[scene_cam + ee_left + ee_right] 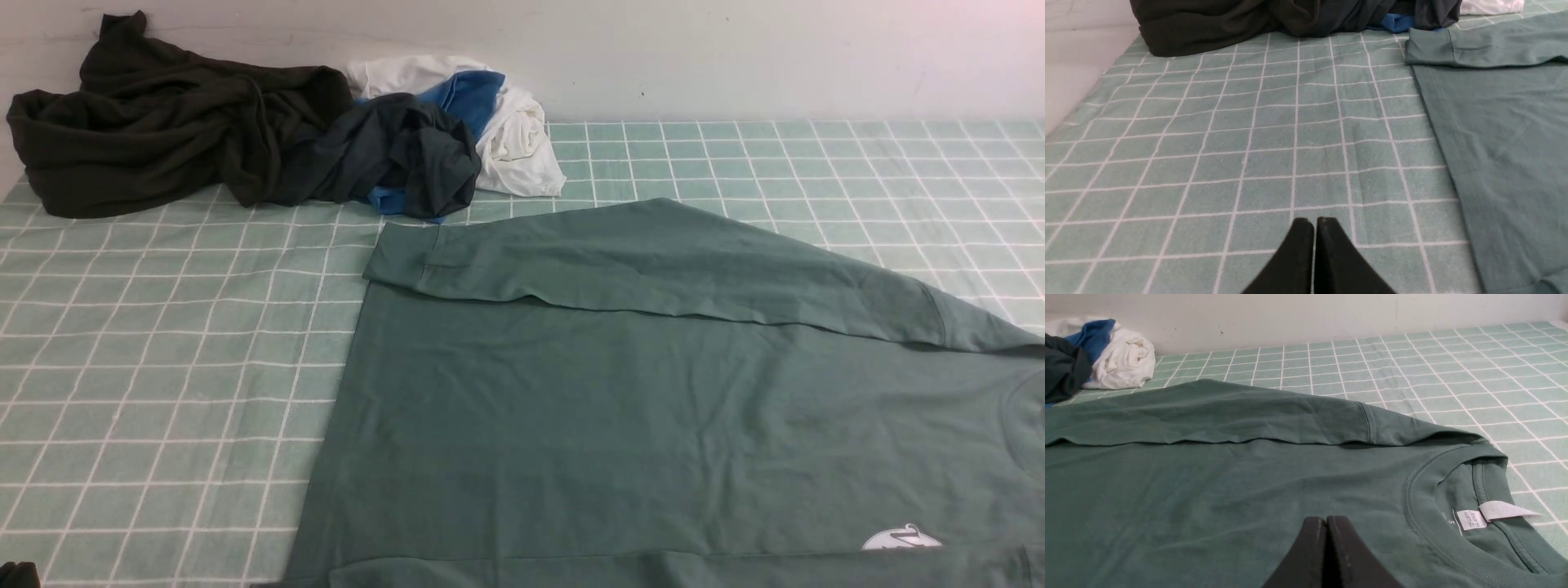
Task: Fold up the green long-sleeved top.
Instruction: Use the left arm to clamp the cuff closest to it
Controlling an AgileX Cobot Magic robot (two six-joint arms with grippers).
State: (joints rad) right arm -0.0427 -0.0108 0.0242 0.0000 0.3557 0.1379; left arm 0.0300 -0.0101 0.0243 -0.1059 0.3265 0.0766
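Note:
The green long-sleeved top [637,416] lies flat on the checked cloth, its hem toward the left and its collar toward the right. One sleeve [653,261] is folded across the far part of the body. A white logo [900,539] shows near the front edge. In the left wrist view the top [1506,134] lies to one side, and my left gripper [1314,222] hovers shut over bare checked cloth beside the hem, holding nothing. My right gripper [1326,520] is shut and empty above the top's chest [1229,490], close to the collar [1457,498] with its white label.
A very dark olive-black garment [163,122] is heaped at the far left against the wall. Beside it lies a dark navy-grey garment [408,155] with blue and white cloth [514,131]. The checked cloth [163,367] covers the table.

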